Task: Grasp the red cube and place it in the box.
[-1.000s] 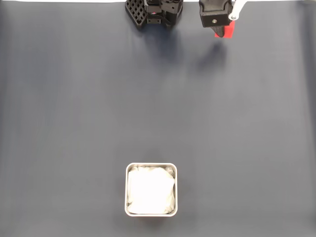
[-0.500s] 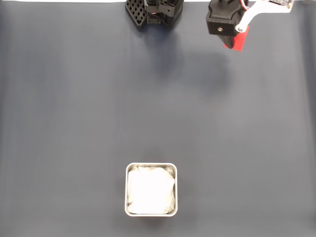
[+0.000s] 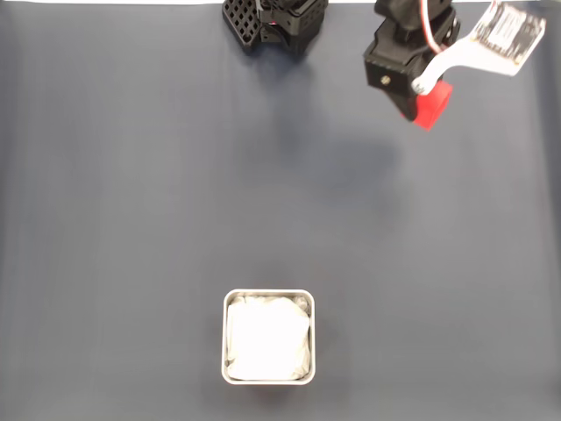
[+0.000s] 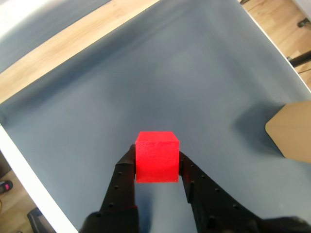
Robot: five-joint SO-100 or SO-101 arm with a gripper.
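Lifted off the table, my fingers pinched the red cube by opposite flat faces; it seemed light and rigid.

Hobby workbench, dark grey mat, wooden tabletop, wood floor

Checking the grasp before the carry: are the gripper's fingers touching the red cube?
Touching. In the wrist view both black fingers press against opposite sides of the red cube, with no gap showing, and the gripper holds it above the mat.
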